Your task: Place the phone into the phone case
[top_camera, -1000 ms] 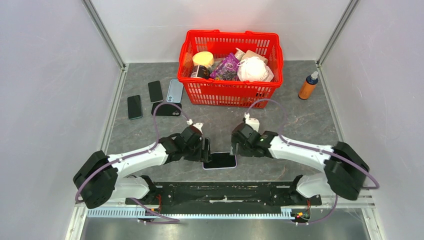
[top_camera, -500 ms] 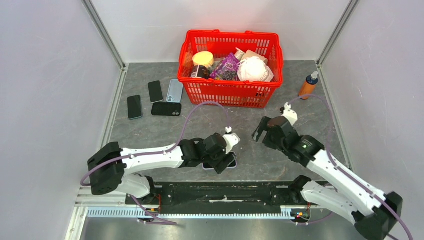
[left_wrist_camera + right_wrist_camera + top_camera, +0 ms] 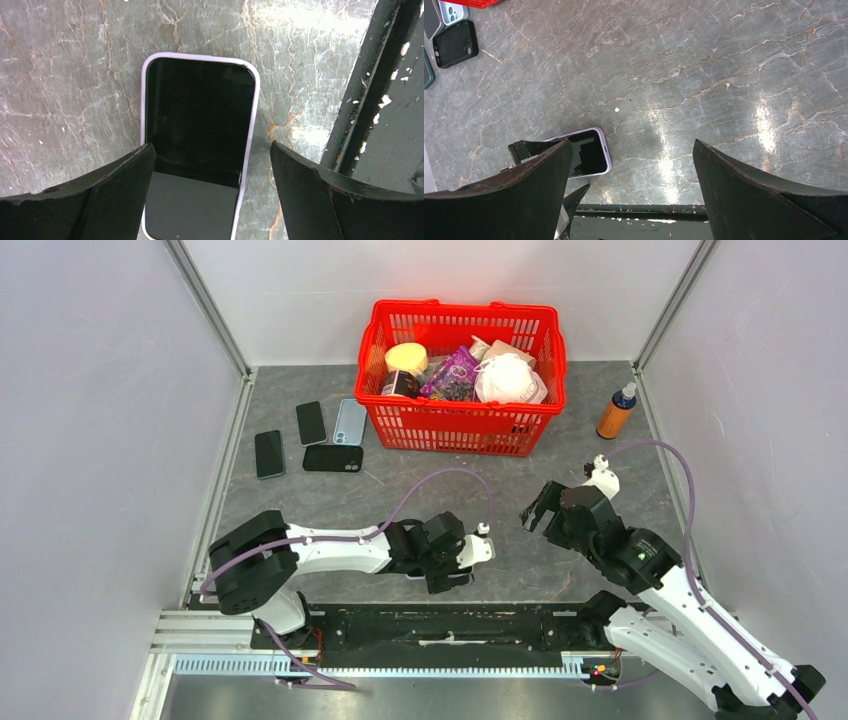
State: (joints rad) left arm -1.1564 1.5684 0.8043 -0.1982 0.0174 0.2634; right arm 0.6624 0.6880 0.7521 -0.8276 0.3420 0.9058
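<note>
A dark-screened phone (image 3: 200, 115) lies face up near the table's front edge, with the pale lilac rim of the phone case (image 3: 252, 130) all round it. My left gripper (image 3: 212, 195) hovers low over its near end, open, one finger on each side of it and neither touching. From above, the left gripper (image 3: 455, 558) hides most of the phone. My right gripper (image 3: 540, 512) is raised to the right of it, open and empty. The right wrist view shows the cased phone (image 3: 591, 152) at lower left, beyond the right gripper (image 3: 634, 187).
A red basket (image 3: 460, 427) of groceries stands at the back. An orange bottle (image 3: 617, 412) is at the back right. Other phones and cases (image 3: 333, 458) lie at the back left. The black rail (image 3: 450, 625) runs just in front of the phone.
The right arm has lifted away from the phone to the right. The left gripper has swung from the phone's left side to over it. Both grippers opened wider.
</note>
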